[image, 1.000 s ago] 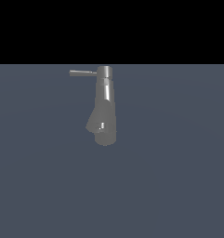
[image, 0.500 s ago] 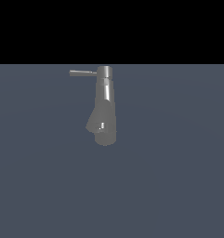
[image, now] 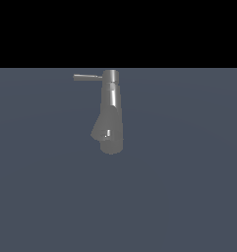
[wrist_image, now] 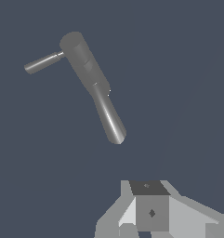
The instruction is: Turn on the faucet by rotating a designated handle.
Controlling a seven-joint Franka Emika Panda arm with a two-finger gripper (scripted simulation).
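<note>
Exterior view: nothing is seen to have changed over the last second. The handle (image: pixel 87 77) still points toward that view's left from the cap of the faucet (image: pixel 109 113), so turning is judged not yet begun. In the wrist view, handle (wrist_image: pixel 42 62) and faucet (wrist_image: pixel 92 83) lie well ahead of the gripper (wrist_image: pixel 150 211), untouched; whether its jaws are spread cannot be told.

Flat, dim render; sharp throughout, no blur. Soft highlights are seen on the faucet (image: pixel 110 110); no cast shadows visible.
</note>
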